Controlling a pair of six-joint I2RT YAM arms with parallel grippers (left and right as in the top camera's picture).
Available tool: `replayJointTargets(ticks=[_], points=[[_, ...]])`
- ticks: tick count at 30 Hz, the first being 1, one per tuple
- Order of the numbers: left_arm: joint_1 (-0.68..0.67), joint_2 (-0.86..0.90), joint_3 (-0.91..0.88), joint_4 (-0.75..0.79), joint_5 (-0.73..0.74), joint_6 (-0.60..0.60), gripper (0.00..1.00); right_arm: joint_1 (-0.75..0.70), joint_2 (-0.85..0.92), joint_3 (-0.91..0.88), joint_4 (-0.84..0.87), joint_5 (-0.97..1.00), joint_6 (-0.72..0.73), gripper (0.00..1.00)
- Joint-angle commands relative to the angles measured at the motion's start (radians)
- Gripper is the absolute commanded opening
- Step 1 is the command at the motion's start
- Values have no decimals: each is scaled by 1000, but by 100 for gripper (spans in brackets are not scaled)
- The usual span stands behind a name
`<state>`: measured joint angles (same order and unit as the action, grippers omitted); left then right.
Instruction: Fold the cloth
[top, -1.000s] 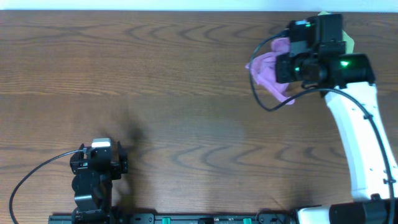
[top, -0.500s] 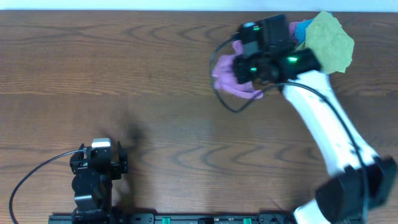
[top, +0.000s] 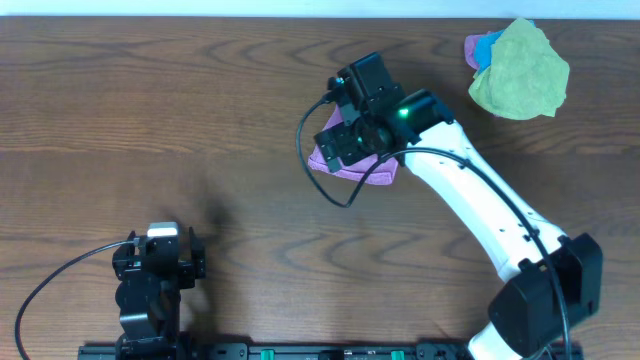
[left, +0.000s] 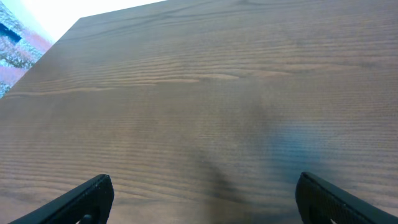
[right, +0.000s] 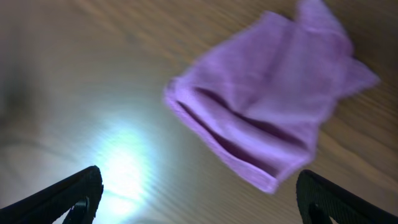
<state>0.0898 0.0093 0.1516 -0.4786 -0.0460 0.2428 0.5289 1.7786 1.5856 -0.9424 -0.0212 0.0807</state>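
The cloth (right: 267, 106) is a crumpled purple-magenta bundle lying on the wooden table, in the upper right of the right wrist view. From overhead only its edges (top: 378, 176) show beneath my right gripper (top: 347, 140), which hovers over it at the table's back centre. The right gripper (right: 202, 199) is open, its dark fingertips (right: 78, 193) wide apart over bare wood, and the cloth lies just beyond them, untouched. My left gripper (top: 160, 242) rests near the front left edge, far from the cloth. In its wrist view the left gripper (left: 205, 199) is open with nothing between its fingers.
A yellow-green cloth (top: 520, 70) lies bunched at the back right corner, with a blue cloth (top: 487, 46) tucked under its left side. A black cable (top: 315, 160) loops from the right wrist. The white right arm (top: 480, 220) slants across the table's right half.
The right arm swung left and forward from the back right corner carrying the cloth. Its jaws then opened and let the cloth go onto the table. The left arm stayed still.
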Motion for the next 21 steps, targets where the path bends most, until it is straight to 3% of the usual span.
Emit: replayJointTargets(ticks=[1, 8, 21], points=[[2, -5, -17, -3, -13, -3, 95, -43, -24, 12, -3, 92, 42, 99], [2, -5, -17, -3, -13, -3, 95, -164, 4, -105, 196, -48, 0, 99], [2, -5, -17, -3, -13, -3, 95, -230, 285, -117, 508, -152, -7, 83]])
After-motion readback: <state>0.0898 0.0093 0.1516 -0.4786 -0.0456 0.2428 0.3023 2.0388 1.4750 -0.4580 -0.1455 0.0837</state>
